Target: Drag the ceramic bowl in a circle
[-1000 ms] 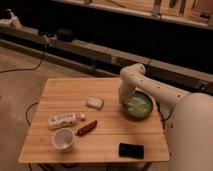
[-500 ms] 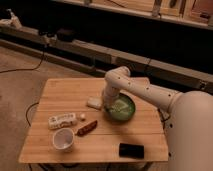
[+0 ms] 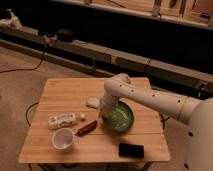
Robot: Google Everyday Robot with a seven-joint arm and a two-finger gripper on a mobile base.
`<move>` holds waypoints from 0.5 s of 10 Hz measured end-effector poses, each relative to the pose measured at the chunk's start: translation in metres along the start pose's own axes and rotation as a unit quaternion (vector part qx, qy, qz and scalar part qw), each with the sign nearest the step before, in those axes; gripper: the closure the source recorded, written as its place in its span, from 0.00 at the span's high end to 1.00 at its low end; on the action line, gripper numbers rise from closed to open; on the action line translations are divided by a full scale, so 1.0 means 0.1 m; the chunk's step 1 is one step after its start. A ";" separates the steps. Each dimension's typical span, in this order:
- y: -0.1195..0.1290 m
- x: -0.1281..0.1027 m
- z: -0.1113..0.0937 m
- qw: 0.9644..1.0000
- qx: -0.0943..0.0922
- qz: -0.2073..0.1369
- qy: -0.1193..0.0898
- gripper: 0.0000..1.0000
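Gripper [image 3: 105, 117] at the ceramic bowl [image 3: 123, 119] rim, bowl lying toward the desk [image 3: 65, 95] right edge from it; gripper shut on the rim

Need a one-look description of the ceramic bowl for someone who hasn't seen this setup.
Start at the wooden table; look at its right half as viewed, where the white arm reaches down. The ceramic bowl sits there, the gripper at its rim toward the table's middle. It is the widest dish, shallow and green, unlike the small white cup front-left.
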 end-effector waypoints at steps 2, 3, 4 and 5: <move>-0.04 -0.28 -0.05 1.000 0.002 -0.011 -0.016 0.00; 0.00 -0.45 -0.08 0.999 0.003 -0.014 -0.031 0.00; 0.06 -0.57 -0.09 0.999 0.003 -0.012 -0.042 0.00; 0.16 -0.67 -0.10 0.999 0.000 -0.006 -0.052 0.00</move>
